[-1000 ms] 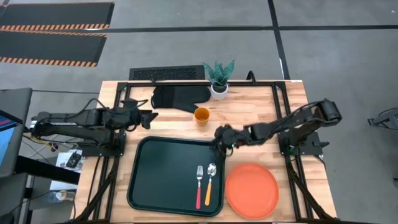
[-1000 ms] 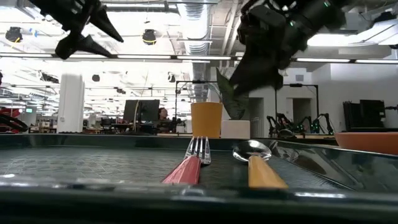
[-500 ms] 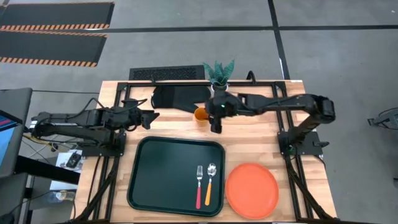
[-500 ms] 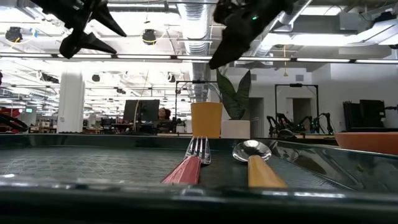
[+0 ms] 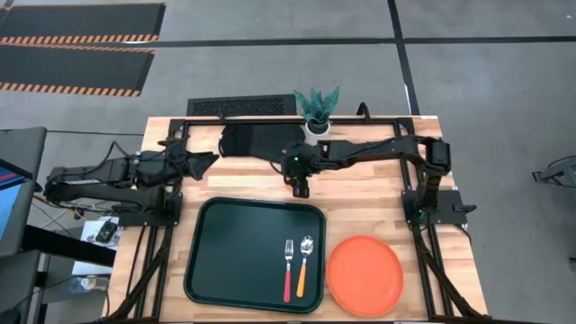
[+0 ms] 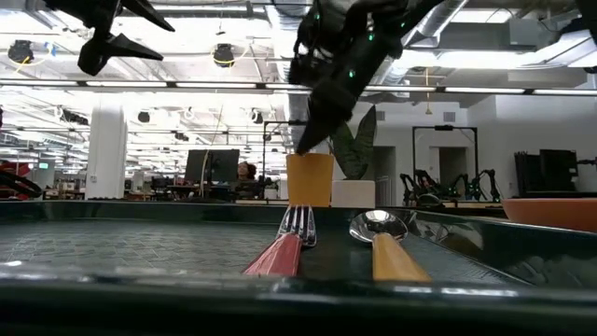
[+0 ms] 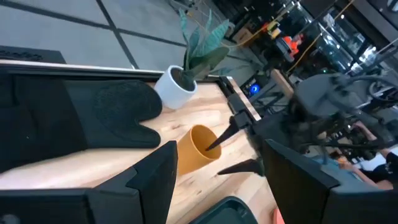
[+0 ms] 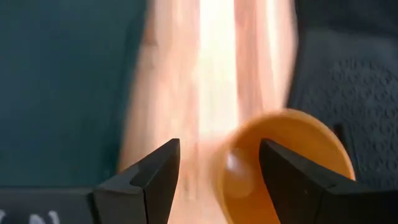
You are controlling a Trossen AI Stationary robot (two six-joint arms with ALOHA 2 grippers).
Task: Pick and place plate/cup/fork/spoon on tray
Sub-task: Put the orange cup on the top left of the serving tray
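Right gripper (image 5: 300, 184), fingers apart, is held over cup (image 6: 310, 179), at 12 o'clock from tray (image 5: 225, 252); left gripper (image 5: 205, 159) parted, idle.

Grey floor (image 5: 270, 63) (striped mats (image 5: 76, 43)), ceiling lights (image 6: 224, 56)

Both arms are dark, near-black, built from slim tubular links joined by chunkier rounded joint housings. The right arm (image 5: 378, 153) has a bulky block at its shoulder end, at 3 o'clock from its wrist, and a small green light glows on the wrist housing; in the low view several green-blue lights dot that same housing. The left arm (image 5: 108, 171) has thin black cables looping off its links. Each arm ends in 2 matte black fingers, wedge-shaped and tapering to points, as on the right gripper (image 8: 214, 180) and left gripper (image 7: 217, 180).
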